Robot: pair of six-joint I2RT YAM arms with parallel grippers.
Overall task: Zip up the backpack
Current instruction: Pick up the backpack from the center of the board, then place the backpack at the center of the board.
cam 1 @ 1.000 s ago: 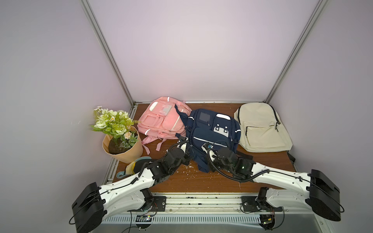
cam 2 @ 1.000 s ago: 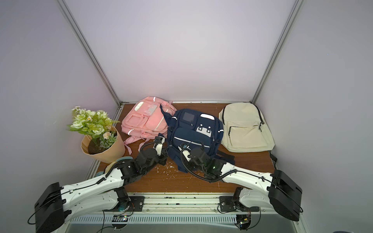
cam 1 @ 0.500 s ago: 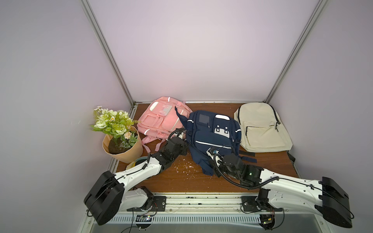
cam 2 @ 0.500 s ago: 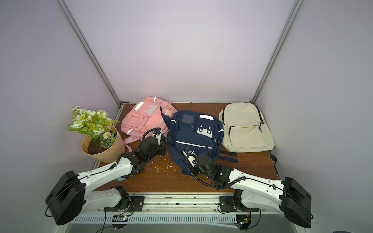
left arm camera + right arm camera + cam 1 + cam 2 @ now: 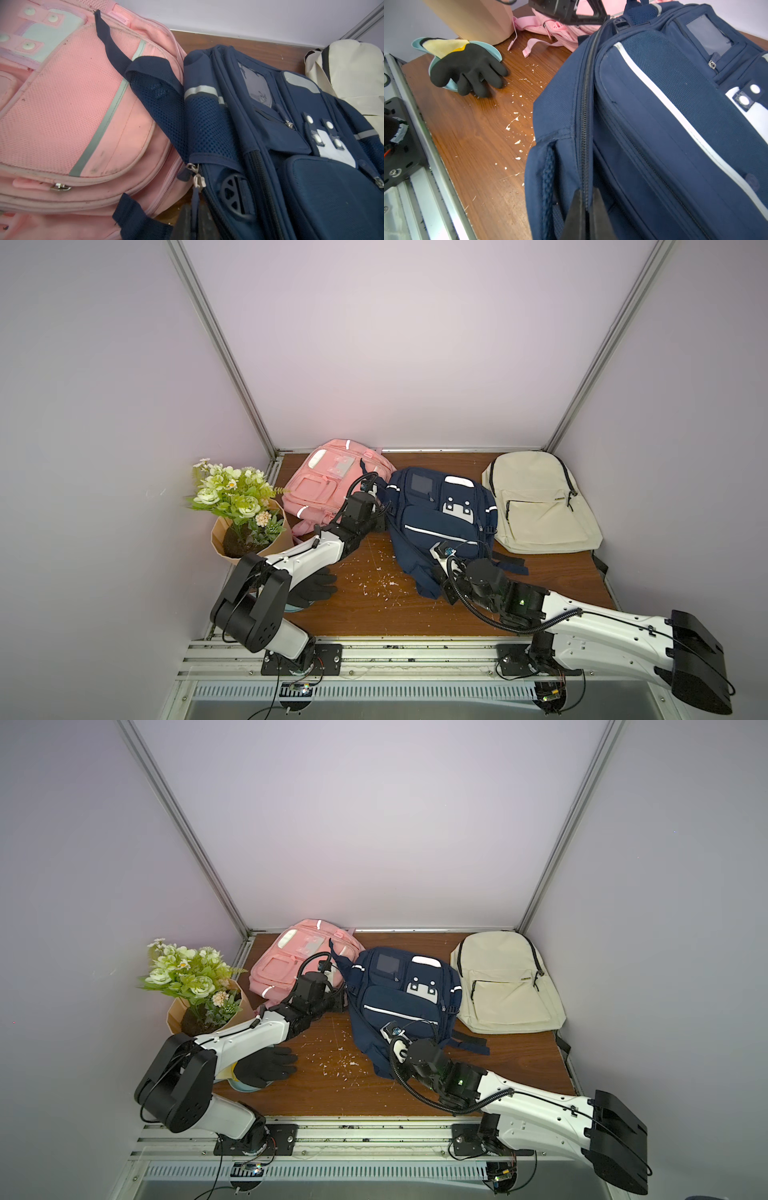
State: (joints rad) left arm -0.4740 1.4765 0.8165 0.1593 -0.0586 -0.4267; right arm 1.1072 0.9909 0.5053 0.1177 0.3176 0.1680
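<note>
Zipper run, navy backpack [image 5: 440,514].
Left gripper [image 5: 379,521] was moved farther up its side, opening unclear; right gripper [image 5: 588,208] is kept pinched on its lower end.

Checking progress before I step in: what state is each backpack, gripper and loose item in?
navy backpack: lying flat, side zipper closed where visible
right gripper: shut on the navy backpack's lower edge
left gripper: by the zipper pull, jaws unclear
pink backpack: flat, visible zippers closed
beige backpack: flat, front pocket zipped
flower pot: upright
glove: lying on a teal plate
</note>
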